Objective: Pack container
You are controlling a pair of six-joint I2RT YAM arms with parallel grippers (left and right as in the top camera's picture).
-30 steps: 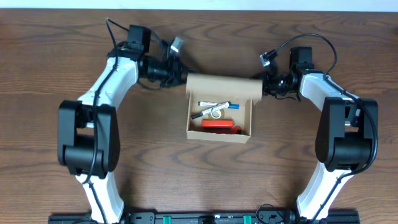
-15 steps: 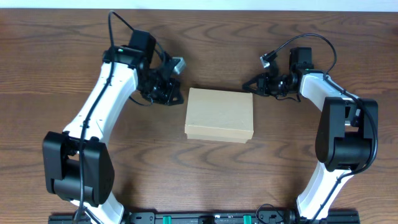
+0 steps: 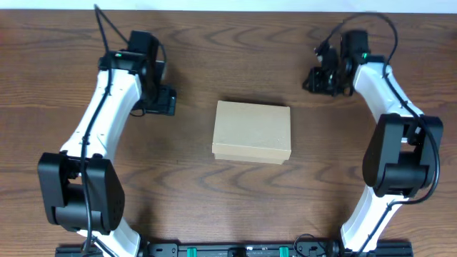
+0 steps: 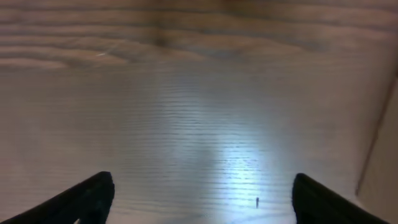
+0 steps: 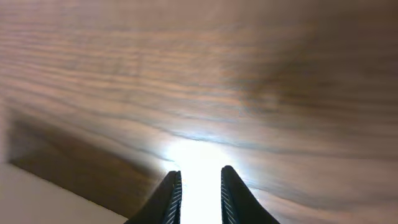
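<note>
The container (image 3: 252,132) lies at the centre of the overhead frame on the wooden bench (image 3: 228,203), its flap lid down and flat, contents hidden; the left tool (image 3: 163,101) hangs at the upper left of it, near but apart from the box, touching nothing; in the left wrist view its fingers (image 4: 87,199) stand wide apart at the bottom corners, released, with only bare bench between them; the right tool (image 3: 315,77) sits at the upper right of the overhead frame, likewise apart from the container; in the right wrist view its two fingers are slightly parted, a narrow strip of bright bench showing through, grasping nothing.
</note>
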